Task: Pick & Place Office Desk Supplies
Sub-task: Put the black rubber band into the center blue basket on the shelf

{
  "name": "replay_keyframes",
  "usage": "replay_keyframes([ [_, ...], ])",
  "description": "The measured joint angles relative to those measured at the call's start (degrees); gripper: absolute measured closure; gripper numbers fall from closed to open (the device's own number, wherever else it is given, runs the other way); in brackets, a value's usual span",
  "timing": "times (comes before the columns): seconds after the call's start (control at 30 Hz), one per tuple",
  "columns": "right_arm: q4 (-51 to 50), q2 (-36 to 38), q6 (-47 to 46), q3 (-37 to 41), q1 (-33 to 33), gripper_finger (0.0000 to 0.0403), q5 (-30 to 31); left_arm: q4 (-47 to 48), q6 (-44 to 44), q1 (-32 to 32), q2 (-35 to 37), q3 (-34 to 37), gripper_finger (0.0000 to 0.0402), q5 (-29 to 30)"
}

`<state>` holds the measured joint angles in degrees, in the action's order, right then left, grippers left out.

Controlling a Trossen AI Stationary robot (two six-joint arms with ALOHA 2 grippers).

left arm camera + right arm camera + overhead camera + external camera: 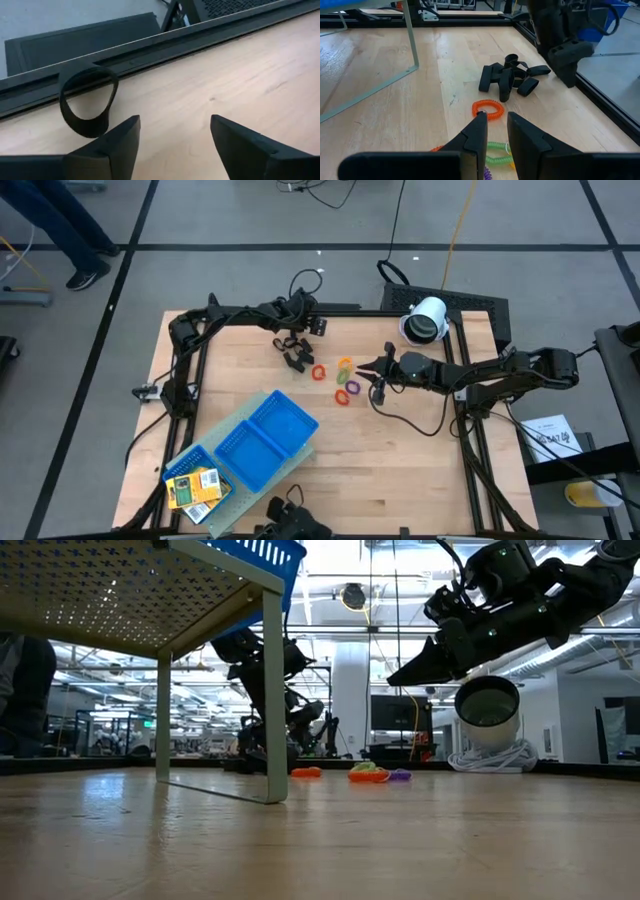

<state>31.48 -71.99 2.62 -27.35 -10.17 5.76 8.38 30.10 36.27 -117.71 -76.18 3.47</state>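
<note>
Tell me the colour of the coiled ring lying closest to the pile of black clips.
Orange ring. It shows best in the right wrist view, lying just short of the black clips.
</note>
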Motion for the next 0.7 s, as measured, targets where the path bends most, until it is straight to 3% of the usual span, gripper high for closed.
replay_keyframes([
  [0.2,0.0,0.0,0.0,0.0,0.0,0.0340,0.0,-3.6,-3.4,0.0,0.0,0.0,0.0186,-0.8],
  [0.47,-0.1,0.0,0.0,0.0,0.0,0.0339,0.0,-3.9,-0.1,1.4,0.3,0.0,0.0226,-1.3],
  [0.57,-0.4,0.0,0.0,0.0,0.0,0.0339,0.0,-1.8,1.1,1.7,1.2,0.0,0.0232,2.3],
  [0.7,-0.5,0.0,0.1,0.0,0.0,0.0340,0.0,2.6,2.3,1.8,2.1,0.0,0.0241,11.4],
])
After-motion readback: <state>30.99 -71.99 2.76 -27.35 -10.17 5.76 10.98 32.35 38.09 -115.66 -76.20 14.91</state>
